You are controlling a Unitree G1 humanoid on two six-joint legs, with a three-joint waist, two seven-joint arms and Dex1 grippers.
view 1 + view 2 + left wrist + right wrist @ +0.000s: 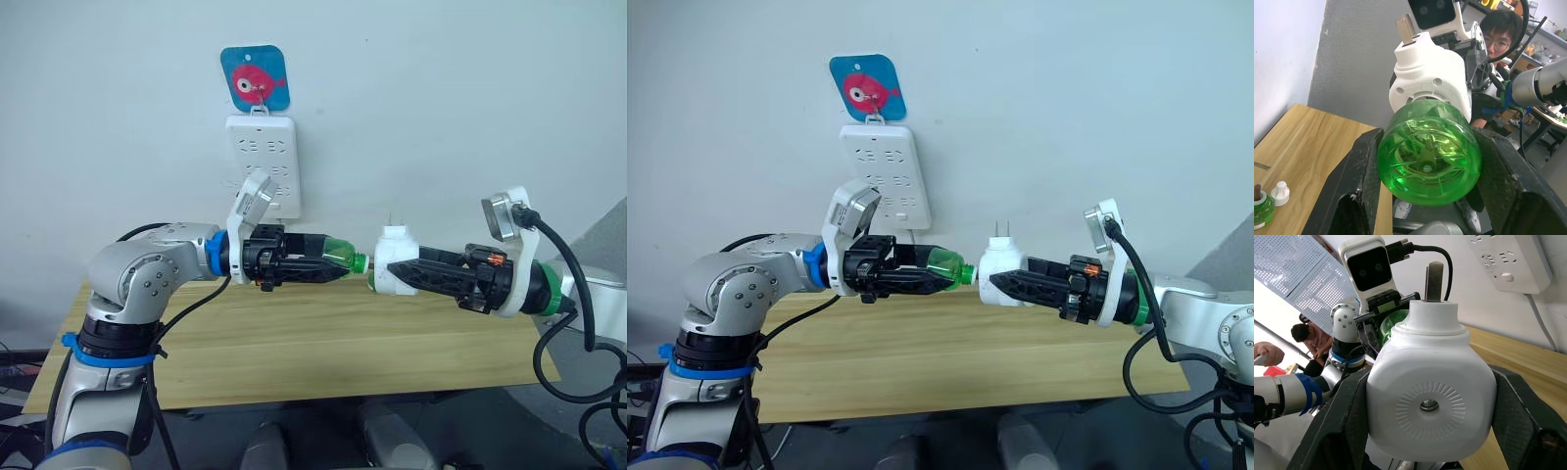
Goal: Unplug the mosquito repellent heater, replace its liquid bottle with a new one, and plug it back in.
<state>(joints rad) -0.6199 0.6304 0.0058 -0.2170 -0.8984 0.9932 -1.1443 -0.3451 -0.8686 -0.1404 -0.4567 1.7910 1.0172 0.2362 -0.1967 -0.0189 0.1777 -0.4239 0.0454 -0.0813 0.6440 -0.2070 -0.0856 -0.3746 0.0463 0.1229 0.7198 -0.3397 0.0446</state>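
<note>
we pinched the green liquid bottle [335,257] in our left gripper [312,266], our right gripper [407,274] clamped the mosquito repellent heater [394,258], bottle neck at its socket, above the wooden table [294,343]

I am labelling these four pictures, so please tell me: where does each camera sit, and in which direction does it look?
Left eye: on the head, facing forward-down at the wall's power strip; both arms show.
Right eye: beside it, same scene.
Left wrist: along the left gripper, gripping the green bottle.
Right wrist: along the right gripper, gripping the mosquito repellent heater.
Both wrist views share the heater.
</note>
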